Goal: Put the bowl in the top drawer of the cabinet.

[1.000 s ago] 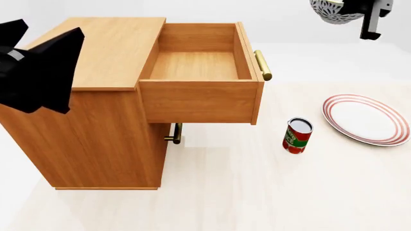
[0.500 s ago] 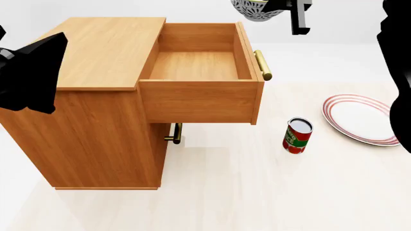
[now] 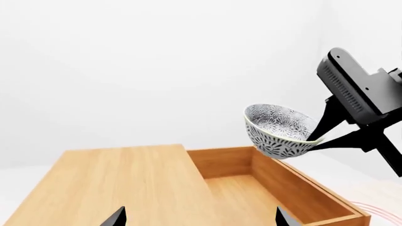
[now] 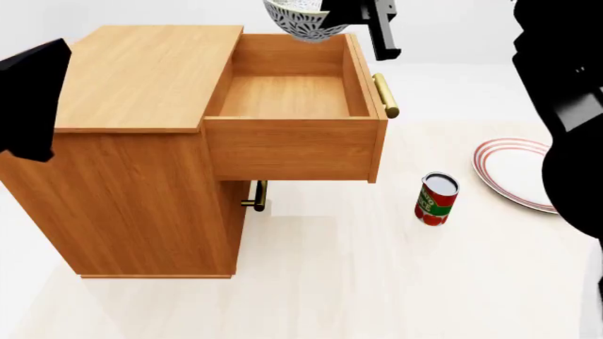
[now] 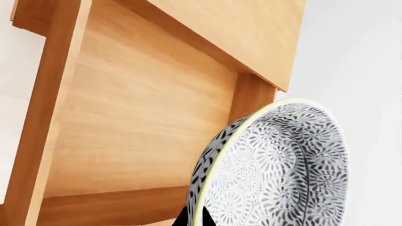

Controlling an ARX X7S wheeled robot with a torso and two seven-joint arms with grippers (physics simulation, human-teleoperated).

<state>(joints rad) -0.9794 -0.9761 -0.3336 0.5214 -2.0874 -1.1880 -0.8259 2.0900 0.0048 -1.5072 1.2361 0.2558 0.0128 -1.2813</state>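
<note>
The right gripper (image 3: 317, 136) holds the bowl (image 3: 279, 132) by its rim, fingers clamped on the edge, and the bowl hangs in the air above the back of the top drawer (image 4: 292, 99), clear of the wood. The drawer stands pulled well out of the cabinet (image 4: 141, 141), its floor bare and its brass handle (image 4: 385, 95) on the front face.

The step in hand appears to be bringing the bowl over the drawer and lowering it in. To do it well, the bowl probably wants to travel a little further toward the middle of the drawer floor — in the head view it sits near the back wall, and the right wrist view shows it tilted with part of it beyond the drawer's end board. Levelling it before the descent should keep it from rolling on its side when released. Lower it straight down between the side walls, let its base meet the floor, and only then part the fingers.

The left gripper (image 3: 197, 219) hovers over the cabinet top, with only two dark fingertips showing, set well apart. It is best kept where it is, out of the path.

The tin can (image 4: 436, 199) and the red-ringed plate (image 4: 513, 173) rest on the floor beside the cabinet, well apart from the drawer.
</note>
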